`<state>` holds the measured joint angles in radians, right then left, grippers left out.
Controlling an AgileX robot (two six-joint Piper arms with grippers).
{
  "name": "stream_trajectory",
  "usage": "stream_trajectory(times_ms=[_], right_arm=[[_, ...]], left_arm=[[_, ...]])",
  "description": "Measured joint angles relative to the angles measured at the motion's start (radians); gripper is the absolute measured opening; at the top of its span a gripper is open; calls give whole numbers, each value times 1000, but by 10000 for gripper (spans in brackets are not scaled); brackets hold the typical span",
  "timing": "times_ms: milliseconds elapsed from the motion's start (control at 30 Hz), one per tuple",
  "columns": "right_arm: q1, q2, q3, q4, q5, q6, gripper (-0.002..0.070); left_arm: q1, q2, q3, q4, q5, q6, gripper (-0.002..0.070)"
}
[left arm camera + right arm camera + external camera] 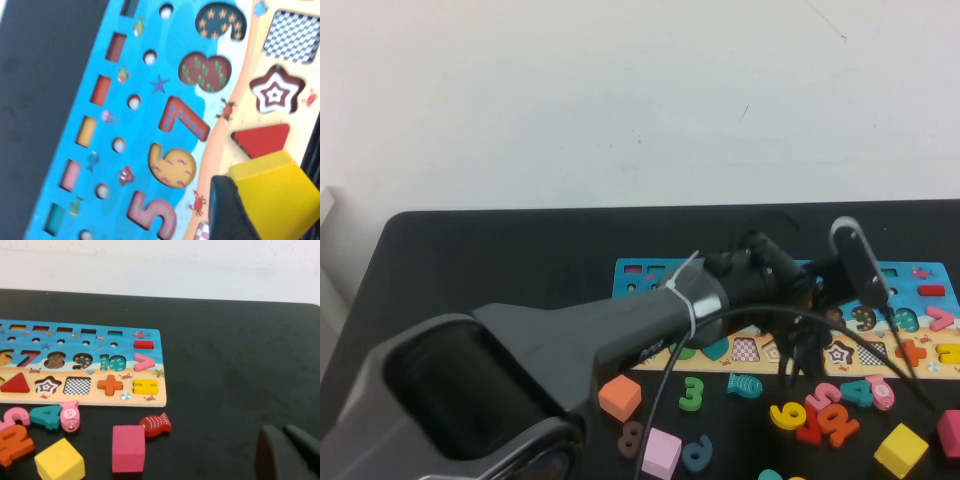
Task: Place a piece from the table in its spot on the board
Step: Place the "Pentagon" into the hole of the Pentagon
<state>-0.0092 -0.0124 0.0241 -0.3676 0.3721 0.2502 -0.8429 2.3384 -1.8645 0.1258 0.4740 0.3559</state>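
My left gripper (798, 350) reaches over the middle of the board (640, 275), above its sandy lower strip. In the left wrist view it (252, 212) is shut on the yellow piece (280, 192); one dark finger (227, 210) presses its side. The piece hangs above the board (100, 125), beside the red triangle (260, 140) and the star slot (275, 92). I cannot tell whether it touches the board. My right gripper (289, 452) is out of the high view. It is shut and empty, well above the black table (225, 365) to the right of the board (90, 337).
Loose pieces lie in front of the board: an orange block (619, 397), a pink cube (661, 452), a green 3 (692, 393), a teal fish (745, 384), several numbers and a bigger yellow cube (900, 450). A pink cube (128, 448) and red fish (155, 424) lie near the right gripper.
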Motion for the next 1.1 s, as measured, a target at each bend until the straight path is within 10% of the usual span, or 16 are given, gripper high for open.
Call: stream_trajectory(times_ms=[1100], right_arm=[[0, 0, 0, 0, 0, 0, 19]], left_arm=[[38, 157, -34, 60, -127, -120, 314]])
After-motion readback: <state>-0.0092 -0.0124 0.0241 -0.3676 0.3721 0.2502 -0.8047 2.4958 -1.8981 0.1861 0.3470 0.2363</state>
